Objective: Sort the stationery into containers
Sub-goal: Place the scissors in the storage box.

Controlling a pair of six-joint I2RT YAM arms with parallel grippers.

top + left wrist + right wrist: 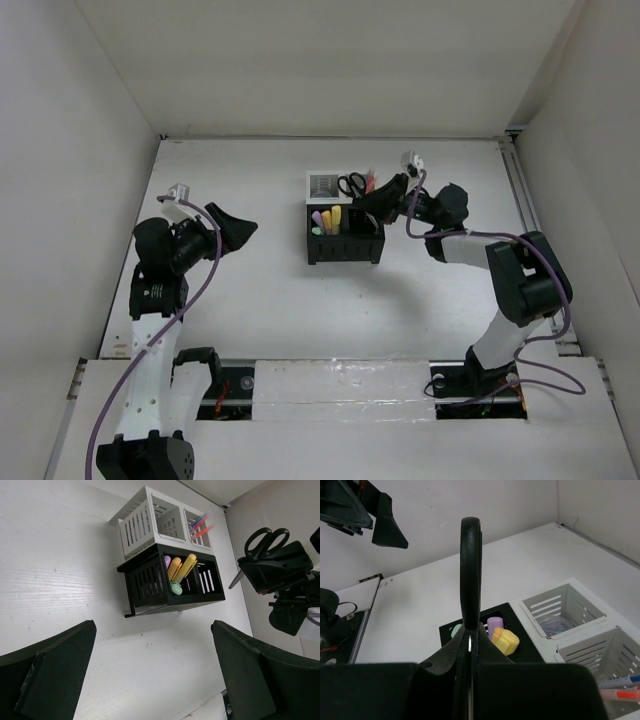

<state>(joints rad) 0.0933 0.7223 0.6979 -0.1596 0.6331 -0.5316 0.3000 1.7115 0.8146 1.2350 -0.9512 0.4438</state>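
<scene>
The four containers stand clustered mid-table: two black slotted bins [345,245] in front and two white bins [322,185] behind. Purple, yellow and orange markers [328,219] stand in the left black bin, and also show in the left wrist view [179,569]. Red and blue pens [201,524] lie in the right white bin. A pile of small things [556,625] sits in the other white bin. My right gripper [378,208] is shut on the black-handled scissors [352,184], held handles-up above the bins [470,565]. My left gripper [232,226] is open and empty, left of the bins.
White walls enclose the table on three sides. A raised white ledge [340,385] runs along the near edge by the arm bases. Bare tabletop [75,595] lies between my left gripper and the bins.
</scene>
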